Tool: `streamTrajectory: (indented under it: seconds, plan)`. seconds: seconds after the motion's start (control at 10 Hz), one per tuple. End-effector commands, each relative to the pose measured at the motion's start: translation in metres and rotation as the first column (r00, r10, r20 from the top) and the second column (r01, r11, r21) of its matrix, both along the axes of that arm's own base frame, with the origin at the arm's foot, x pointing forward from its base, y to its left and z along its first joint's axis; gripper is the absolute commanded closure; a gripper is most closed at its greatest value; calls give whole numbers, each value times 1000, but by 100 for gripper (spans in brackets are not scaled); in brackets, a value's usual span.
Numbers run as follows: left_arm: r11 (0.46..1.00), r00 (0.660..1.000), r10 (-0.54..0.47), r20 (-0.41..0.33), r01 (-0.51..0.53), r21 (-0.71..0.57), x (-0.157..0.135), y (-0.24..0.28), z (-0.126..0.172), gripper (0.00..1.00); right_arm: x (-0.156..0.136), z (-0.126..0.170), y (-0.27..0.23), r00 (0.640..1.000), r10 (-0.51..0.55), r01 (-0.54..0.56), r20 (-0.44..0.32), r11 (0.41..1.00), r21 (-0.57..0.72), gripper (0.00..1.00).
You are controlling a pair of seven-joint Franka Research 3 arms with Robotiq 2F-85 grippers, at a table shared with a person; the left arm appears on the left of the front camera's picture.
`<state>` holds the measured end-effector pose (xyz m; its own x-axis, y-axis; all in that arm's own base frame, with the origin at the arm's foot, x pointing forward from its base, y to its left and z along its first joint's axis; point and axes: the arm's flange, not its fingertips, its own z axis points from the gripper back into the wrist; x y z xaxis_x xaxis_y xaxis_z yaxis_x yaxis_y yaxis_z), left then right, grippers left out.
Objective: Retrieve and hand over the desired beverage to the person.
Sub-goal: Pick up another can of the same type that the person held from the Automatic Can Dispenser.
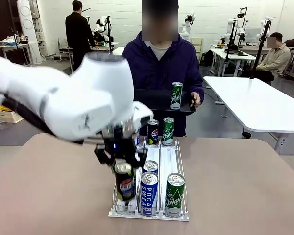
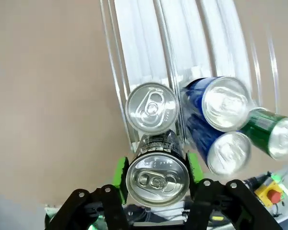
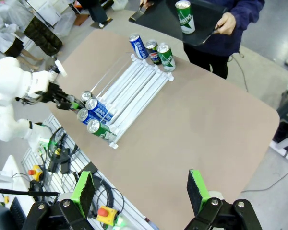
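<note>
The left gripper (image 1: pixel 123 169) is clamped on a dark Pepsi can with a silver top (image 1: pixel 124 182) at the near end of the white wire-railed can rack (image 1: pixel 176 161), so the pick is made but the handover to the person in the navy hooded jacket (image 1: pixel 161 66), who holds a black tray (image 1: pixel 152 100) already carrying a green Chilsung can (image 1: pixel 176 95), is left. The can sits upright between the green pads (image 2: pixel 119 172), over the rack's left lane. The right gripper (image 3: pixel 141 191) hangs spread wide and empty above the table.

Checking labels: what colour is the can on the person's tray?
Green with white lettering, the can on the black tray; front view shows it best.
</note>
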<state>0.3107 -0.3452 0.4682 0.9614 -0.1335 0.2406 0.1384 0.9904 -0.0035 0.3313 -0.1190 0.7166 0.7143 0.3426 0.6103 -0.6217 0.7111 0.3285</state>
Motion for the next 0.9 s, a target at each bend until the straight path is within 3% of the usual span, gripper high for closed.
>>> streamTrajectory:
  seconds: [0.0,0.3,0.4,0.8]
  plan:
    - [999,997,-20,69,18,28,-10,10,90,100,1,0,0,1000,7,-7,13,1000,9,0]
    - [999,995,-26,92,21,49,3,8,180,100,1,0,0,1000,7,-7,13,1000,9,0]
    - [999,995,-13,94,9,48,13,8,197,100,1,0,0,1000,7,-7,13,1000,9,0]
    - [999,999,7,44,-9,35,49,12,213,100,1,0,0,1000,7,-7,13,1000,9,0]
